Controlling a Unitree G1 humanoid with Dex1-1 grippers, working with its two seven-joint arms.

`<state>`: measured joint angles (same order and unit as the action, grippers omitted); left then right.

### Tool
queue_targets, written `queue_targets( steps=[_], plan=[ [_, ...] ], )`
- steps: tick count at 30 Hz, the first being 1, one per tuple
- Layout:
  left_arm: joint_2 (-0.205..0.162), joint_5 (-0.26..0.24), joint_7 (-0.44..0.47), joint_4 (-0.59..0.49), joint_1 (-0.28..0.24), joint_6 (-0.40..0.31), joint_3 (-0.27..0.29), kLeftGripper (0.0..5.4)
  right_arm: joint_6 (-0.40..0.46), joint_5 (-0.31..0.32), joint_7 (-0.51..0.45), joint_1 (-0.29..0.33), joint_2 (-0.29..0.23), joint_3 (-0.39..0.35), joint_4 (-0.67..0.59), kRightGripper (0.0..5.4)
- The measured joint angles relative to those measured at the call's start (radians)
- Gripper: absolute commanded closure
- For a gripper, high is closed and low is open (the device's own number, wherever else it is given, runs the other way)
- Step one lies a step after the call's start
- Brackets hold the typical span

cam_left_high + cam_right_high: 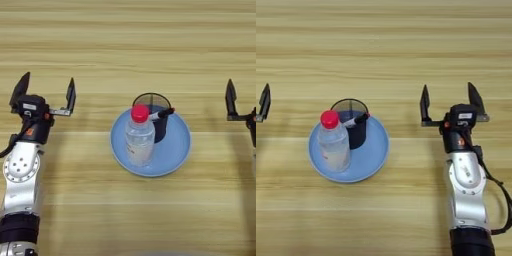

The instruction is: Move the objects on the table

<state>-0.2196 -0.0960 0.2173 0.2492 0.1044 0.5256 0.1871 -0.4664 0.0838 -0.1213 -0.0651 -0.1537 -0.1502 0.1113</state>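
A small clear plastic bottle point(139, 141) with a red cap stands upright on a round light-blue plate point(176, 150) in the middle of the wooden table point(125, 45). Right behind the bottle, a dark translucent cup point(155, 122) holds a red-and-black marker point(162, 114) that leans over its right rim. My left gripper point(46, 91) is open, well to the left of the plate, with nothing between its fingers. On the other side, my right gripper point(450, 101) is open too, apart from the plate.
Bare wooden planks surround the plate on all sides. My two silver forearms point(22, 180) point(466, 195) reach up from the near edge at the left and right.
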Motion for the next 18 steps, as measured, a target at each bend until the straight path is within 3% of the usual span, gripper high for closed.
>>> queue_targets(
  steps=[5, 12, 18],
  plan=[
    [0.000, 0.007, 0.000, 0.011, 0.008, 0.004, 0.000, 0.01, 0.032, 0.027, -0.039, -0.009, -0.020, 0.012, -0.127, 0.00],
    [0.004, 0.008, 0.000, 0.029, 0.012, 0.007, -0.008, 0.01, 0.266, 0.179, -0.165, -0.065, -0.082, 0.098, -0.431, 0.00],
    [0.006, 0.009, 0.001, 0.039, 0.014, 0.009, -0.017, 0.01, 0.463, 0.291, -0.262, -0.132, -0.118, 0.179, -0.540, 0.00]
  ],
)
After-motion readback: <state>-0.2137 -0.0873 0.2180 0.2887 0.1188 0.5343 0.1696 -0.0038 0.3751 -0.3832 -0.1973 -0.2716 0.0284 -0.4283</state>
